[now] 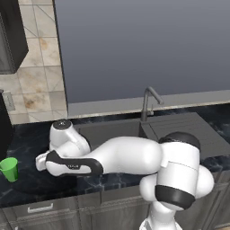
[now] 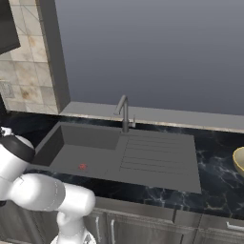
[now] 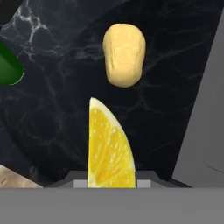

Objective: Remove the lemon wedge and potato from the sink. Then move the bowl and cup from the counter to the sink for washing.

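While holding lemon wedge (image 3: pixel 109 146), hand (image 3: pixel 112 183) over counter (image 3: pixel 57 109), near potato (image 3: pixel 124 54)

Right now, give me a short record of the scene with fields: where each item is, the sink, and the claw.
lemon wedge: gripped in the claw, over the dark counter
potato: on the counter, out of the sink
cup: upright on the counter, left of the arm
bowl: on the counter, right of the drainboard
sink: basin holds nothing
claw: shut on the wedge
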Available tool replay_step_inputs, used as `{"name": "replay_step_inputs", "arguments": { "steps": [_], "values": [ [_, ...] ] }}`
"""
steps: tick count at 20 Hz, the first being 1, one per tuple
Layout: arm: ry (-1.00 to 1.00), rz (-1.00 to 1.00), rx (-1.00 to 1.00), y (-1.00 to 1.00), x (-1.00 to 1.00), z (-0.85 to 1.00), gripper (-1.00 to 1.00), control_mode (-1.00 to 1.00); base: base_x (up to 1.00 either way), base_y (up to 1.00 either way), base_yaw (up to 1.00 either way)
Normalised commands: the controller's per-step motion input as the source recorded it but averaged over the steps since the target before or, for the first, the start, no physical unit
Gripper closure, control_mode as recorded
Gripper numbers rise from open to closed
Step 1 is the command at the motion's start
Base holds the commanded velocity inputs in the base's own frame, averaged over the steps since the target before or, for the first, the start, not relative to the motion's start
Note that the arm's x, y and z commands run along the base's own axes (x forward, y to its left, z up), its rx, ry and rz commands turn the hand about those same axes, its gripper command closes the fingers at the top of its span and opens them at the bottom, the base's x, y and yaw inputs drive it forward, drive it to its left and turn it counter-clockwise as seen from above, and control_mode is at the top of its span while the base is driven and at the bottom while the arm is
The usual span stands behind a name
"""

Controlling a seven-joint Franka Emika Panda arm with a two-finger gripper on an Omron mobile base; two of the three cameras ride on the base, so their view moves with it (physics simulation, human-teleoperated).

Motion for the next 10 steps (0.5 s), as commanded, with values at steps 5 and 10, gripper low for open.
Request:
{"name": "replay_step_inputs", "arguments": {
  "steps": [5, 10],
  "values": [
    [0.00, 0.00, 0.00, 0.15, 0.00, -0.14, 1.00, -1.00, 0.00, 0.00, 0.00],
    [0.00, 0.00, 0.00, 0.15, 0.00, -0.15, 1.00, -1.00, 0.00, 0.00, 0.00]
  ]
}}
